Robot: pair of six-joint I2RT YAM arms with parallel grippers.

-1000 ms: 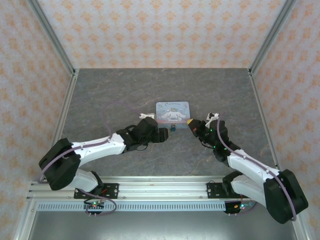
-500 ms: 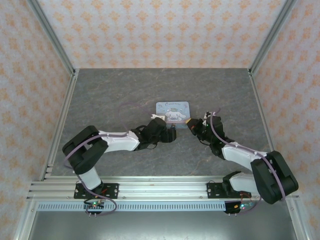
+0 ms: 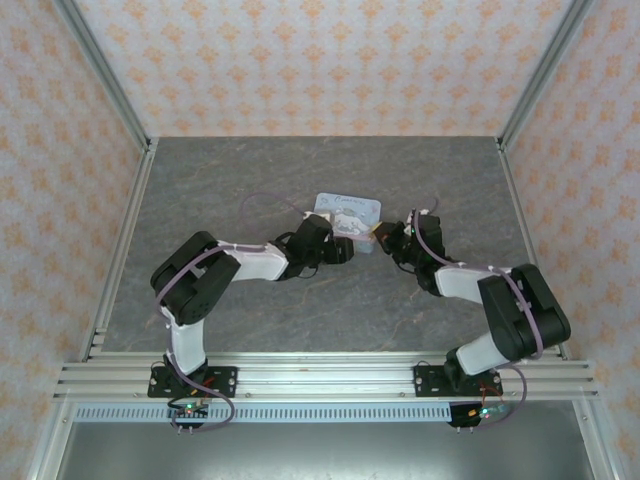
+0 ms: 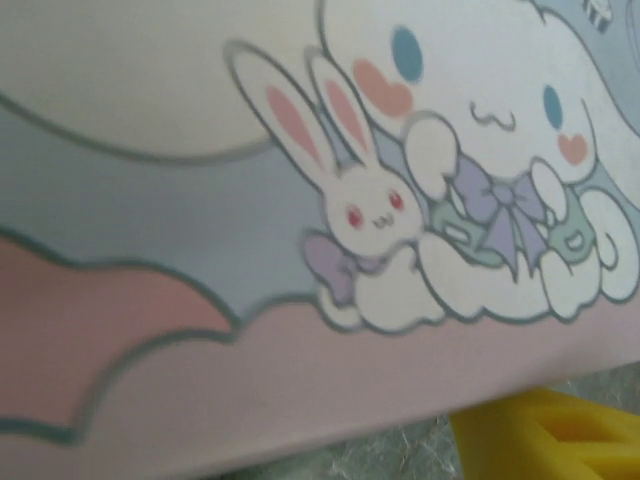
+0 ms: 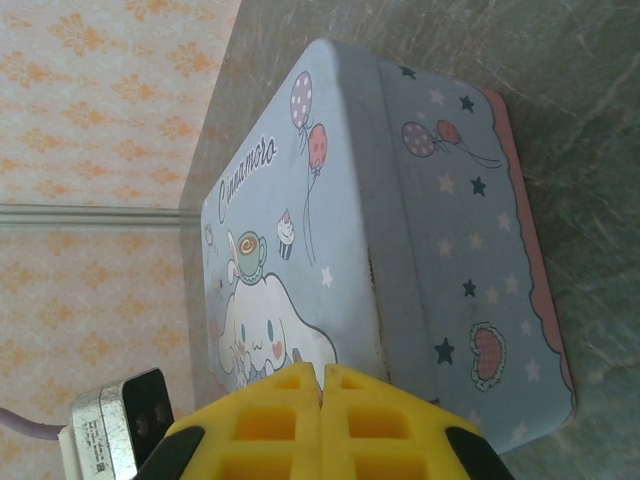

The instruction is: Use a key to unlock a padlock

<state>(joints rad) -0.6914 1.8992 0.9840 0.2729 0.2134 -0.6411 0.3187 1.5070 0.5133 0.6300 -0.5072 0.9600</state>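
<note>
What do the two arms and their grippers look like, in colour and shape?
The left arm and right arm have white links between bulky black joints; a thin lilac cable loops along each. The right gripper has yellow, blocky fingers with square hollows.

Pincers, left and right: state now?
Left pincer: part open.
Right pincer: closed, nothing seen held in it.

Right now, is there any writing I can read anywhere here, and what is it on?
"Cinnamoro": cursive on the lid of the pastel tin, as far as it reads.
Fine print on the silver block: too small to read.
From above, the tin's lettering is blurred.
</note>
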